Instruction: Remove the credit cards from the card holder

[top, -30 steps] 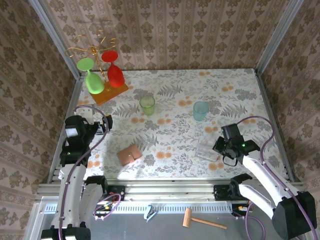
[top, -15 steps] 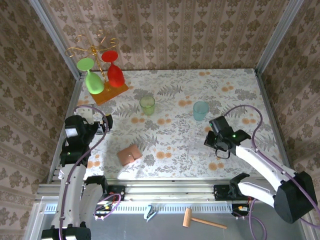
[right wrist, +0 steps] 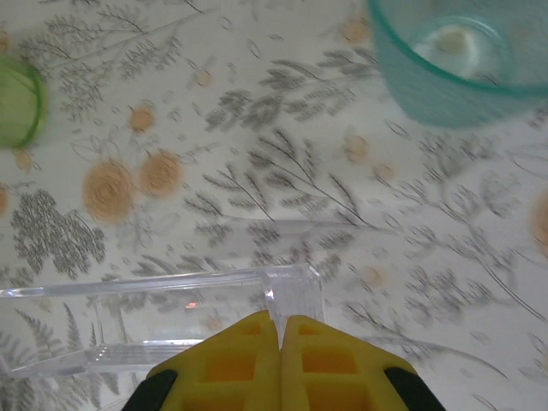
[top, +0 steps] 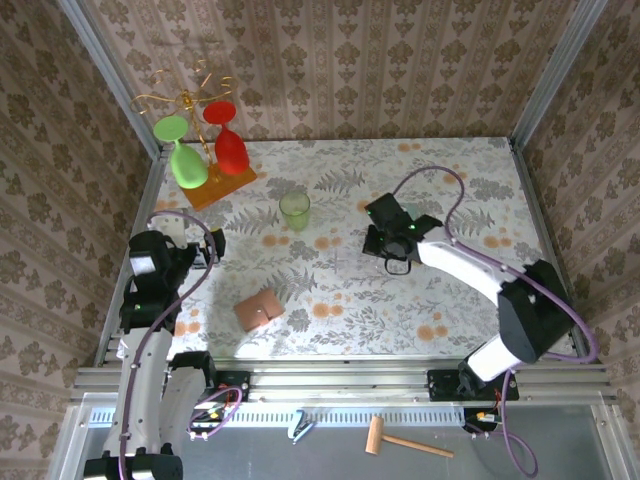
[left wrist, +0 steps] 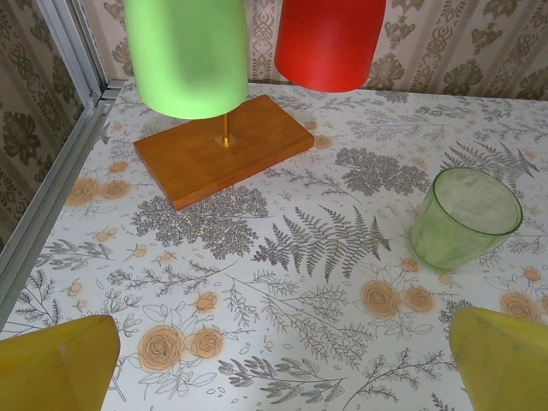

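Pinching clear box (right wrist: 128,291), right gripper (right wrist: 281,324) closed, left gripper (left wrist: 282,364) spread wide

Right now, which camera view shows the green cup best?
The left wrist view: the green cup stands whole, close and sharp, with its rim and inside visible. The top external view shows the green cup whole but small, from above. The right wrist view cuts the green cup off at the left edge, blurred.
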{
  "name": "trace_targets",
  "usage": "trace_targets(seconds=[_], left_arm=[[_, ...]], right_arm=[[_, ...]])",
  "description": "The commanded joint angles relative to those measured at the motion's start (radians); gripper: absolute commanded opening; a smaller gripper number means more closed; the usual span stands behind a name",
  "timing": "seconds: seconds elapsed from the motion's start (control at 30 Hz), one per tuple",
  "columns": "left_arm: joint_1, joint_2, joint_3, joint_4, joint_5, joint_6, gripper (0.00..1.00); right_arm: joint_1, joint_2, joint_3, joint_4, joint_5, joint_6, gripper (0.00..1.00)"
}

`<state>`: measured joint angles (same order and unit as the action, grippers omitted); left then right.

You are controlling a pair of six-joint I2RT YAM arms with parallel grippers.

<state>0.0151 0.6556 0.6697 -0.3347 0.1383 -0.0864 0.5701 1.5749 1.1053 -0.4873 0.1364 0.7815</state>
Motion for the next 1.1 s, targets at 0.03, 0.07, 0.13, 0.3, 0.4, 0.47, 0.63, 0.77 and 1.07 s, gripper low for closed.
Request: trace_targets(seconds=[0.03,0.07,0.13,0.3,0.4,0.47,0.63,0.77,1.07], left_arm=[[0.011,0.001,-0.015,0.028,0.021,-0.018,1.0],[0.012,0.002,-0.015,0.027,0.021,-0.017,1.0],[0.012,0.002,-0.013,0.025,0.02,-0.012,1.0],[0.012,0.0,-0.013,0.023,0.018,-0.013,1.0],[0.011,0.002,-0.014,0.022,0.018,-0.015,1.0],[0.011,0.001,-0.013,0.022,0.019,-0.013,1.0],[0.014,0.001,-0.013,0.023,0.018,-0.016,1.0],[0.018,0.001,-0.013,0.025,0.02,-0.015,1.0],[0.037,0.007,-0.016,0.036,0.038,-0.029,1.0]], right_arm=[[0.009,0.117,0.13,0.044,0.026,-0.011,0.01],[0.01,0.14,0.152,0.047,0.024,-0.015,0.01],[0.01,0.182,0.194,0.053,0.023,-0.024,0.01],[0.007,0.252,0.251,0.039,0.031,-0.031,0.01],[0.002,0.274,0.256,0.037,0.032,-0.034,0.01],[-0.001,0.284,0.255,0.034,0.027,-0.037,0.01],[-0.004,0.297,0.25,0.026,0.031,-0.043,0.01],[-0.006,0.304,0.256,0.012,0.042,-0.055,0.02],[-0.014,0.312,0.266,-0.009,0.063,-0.067,0.06]])
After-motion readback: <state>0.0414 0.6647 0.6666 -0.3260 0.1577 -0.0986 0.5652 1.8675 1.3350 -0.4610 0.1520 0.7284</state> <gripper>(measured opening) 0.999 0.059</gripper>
